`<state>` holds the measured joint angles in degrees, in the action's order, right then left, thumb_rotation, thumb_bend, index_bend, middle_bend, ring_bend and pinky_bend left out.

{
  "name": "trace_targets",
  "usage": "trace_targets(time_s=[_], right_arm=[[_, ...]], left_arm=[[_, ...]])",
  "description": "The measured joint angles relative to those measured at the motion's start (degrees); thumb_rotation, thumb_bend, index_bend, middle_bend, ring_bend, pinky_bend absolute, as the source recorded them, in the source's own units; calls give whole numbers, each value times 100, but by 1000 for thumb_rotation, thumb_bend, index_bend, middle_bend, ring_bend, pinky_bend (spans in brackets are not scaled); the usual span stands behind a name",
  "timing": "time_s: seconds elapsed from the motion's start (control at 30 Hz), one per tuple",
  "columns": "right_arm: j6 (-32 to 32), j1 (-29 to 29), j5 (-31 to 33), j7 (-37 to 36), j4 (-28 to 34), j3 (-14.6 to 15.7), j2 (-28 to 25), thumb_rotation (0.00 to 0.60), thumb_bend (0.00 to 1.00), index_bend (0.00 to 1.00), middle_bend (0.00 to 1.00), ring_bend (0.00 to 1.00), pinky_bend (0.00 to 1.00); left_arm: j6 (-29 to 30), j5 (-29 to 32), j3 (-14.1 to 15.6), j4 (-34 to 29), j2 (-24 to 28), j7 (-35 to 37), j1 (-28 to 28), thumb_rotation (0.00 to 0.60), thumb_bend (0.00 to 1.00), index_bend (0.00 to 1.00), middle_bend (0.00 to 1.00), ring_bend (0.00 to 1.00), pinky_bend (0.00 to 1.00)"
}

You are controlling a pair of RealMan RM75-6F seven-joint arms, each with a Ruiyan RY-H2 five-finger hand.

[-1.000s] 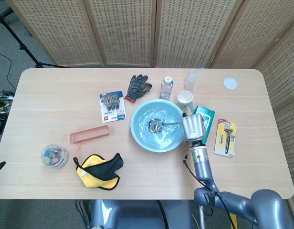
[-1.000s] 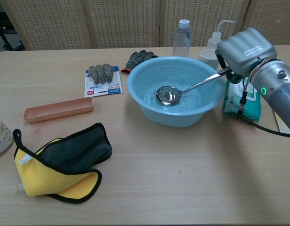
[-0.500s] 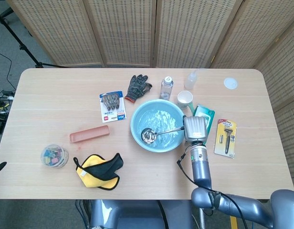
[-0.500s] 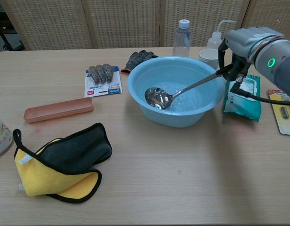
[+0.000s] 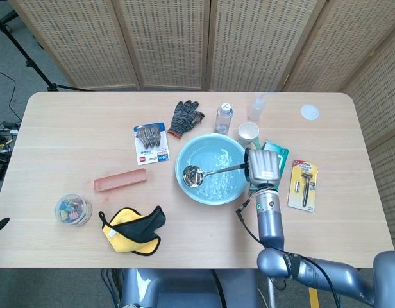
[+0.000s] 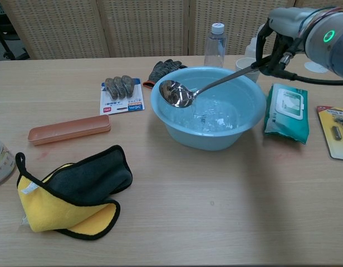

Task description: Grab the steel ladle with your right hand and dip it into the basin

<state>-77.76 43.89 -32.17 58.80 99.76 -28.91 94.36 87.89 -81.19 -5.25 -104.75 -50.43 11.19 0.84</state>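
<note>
The light blue basin [image 5: 211,193] [image 6: 207,139] stands right of the table's middle with water in it. My right hand [image 5: 262,166] [image 6: 283,25] grips the end of the steel ladle's handle above the basin's right rim. The ladle [image 5: 193,175] [image 6: 176,93] is raised, its bowl hanging over the basin's left part, above the water. Only a fingertip of my left hand shows, at the head view's left edge.
A green wipes packet [image 6: 287,112] and a razor pack [image 5: 303,184] lie right of the basin. Behind the basin stand a white cup [image 5: 248,133], a clear bottle [image 5: 224,117] and a squeeze bottle [image 5: 256,106]. Gloves [image 5: 184,116], a card pack [image 5: 151,143], a pink tray [image 5: 120,180] and a yellow cloth [image 5: 132,229] lie to the left.
My right hand has risen and lifted the ladle's bowl out of the water, swinging it left to above the basin's left part.
</note>
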Motion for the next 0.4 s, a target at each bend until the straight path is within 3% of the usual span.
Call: trace_targets(time_s=[0.4], right_arm=[[-539, 345, 347, 253, 380, -148, -245, 600, 1000, 901, 1000, 953, 1000]], left_arm=[[43, -43, 12, -5, 10, 22, -21, 600, 0, 0, 0, 0, 0]])
